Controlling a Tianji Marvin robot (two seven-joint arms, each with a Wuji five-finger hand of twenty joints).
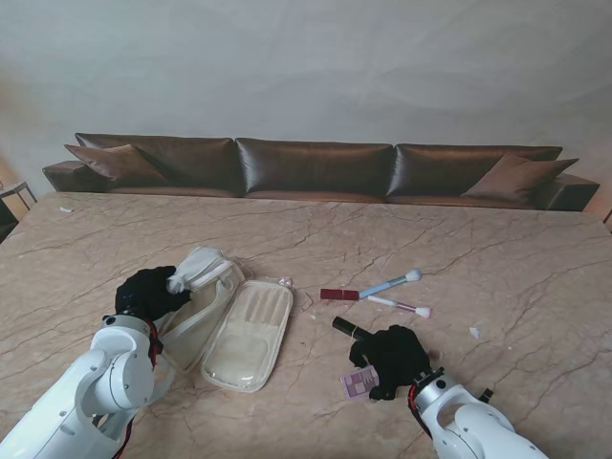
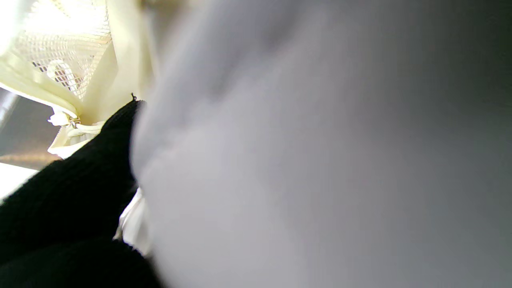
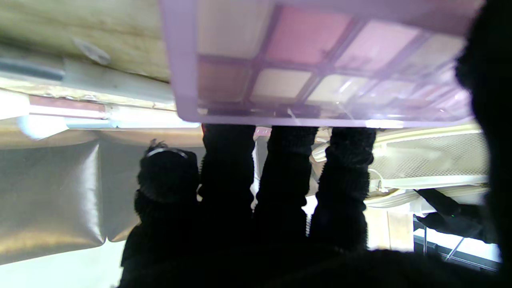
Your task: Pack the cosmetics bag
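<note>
Cosmetics are counted as follows on the marble table (image 1: 497, 249): one cream cosmetics bag (image 1: 229, 330) lying unzipped and spread flat, two brushes (image 1: 394, 283) crossing near each other, one red lipstick tube (image 1: 338, 295), one dark tube (image 1: 350, 329), and one lilac eyeshadow palette (image 1: 360, 383). One white pouch (image 1: 196, 268) is seen at the far end of the bag's left half. A long brown cushioned bench (image 1: 316, 167) is set along the table's far edge, with a pale wall behind it. The bag is placed left of centre, well apart from the right hand (image 1: 392, 359), and touched at its left half by the left hand (image 1: 145, 293), whose black-gloved fingers are closed on the white pouch. The palette is pinched in the right hand; in the right wrist view its pans (image 3: 304, 60) are seen pressed against the gloved fingers (image 3: 284, 172).
</note>
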